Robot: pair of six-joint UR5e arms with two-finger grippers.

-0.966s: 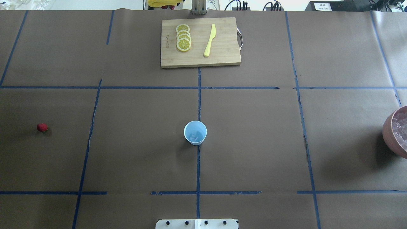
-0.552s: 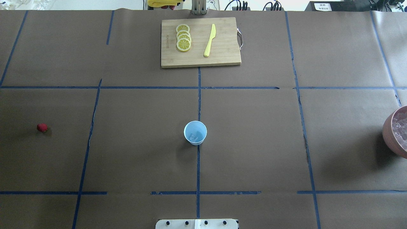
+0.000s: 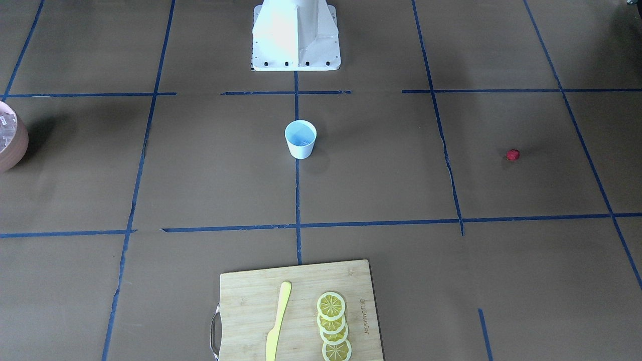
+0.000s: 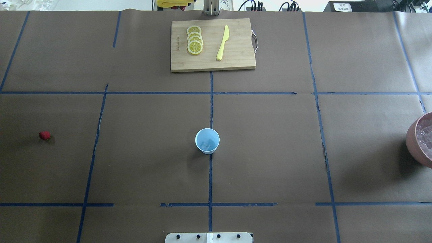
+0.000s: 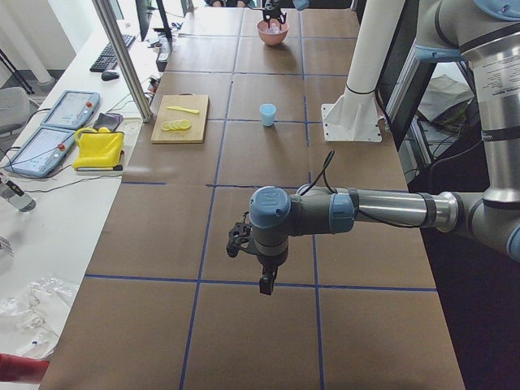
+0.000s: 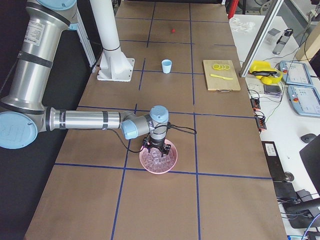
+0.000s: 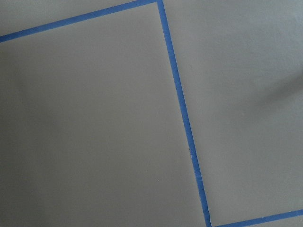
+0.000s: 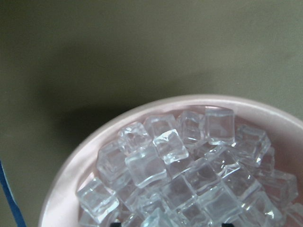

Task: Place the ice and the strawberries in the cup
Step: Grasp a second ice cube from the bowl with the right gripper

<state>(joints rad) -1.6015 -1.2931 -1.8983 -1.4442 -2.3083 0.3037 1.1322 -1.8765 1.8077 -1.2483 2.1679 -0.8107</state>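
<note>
Left arm (image 5: 382,210), right arm (image 6: 85,120), jaws downward

Upright light blue cup (image 4: 207,140) mid-table, tiny red strawberry (image 4: 44,135) far left, clear ice cubes (image 8: 175,175) heaped in pink bowl (image 8: 75,161).

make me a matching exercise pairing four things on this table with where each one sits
Things:
1. strawberry
2. cup
3. lemon slices
4. ice

Places:
A. on the cutting board
B. piled in the pinkish bowl
C. on the centre tape line
D. alone, far out on the robot's left side

Pairs: 1-D, 2-C, 3-A, 4-B
</note>
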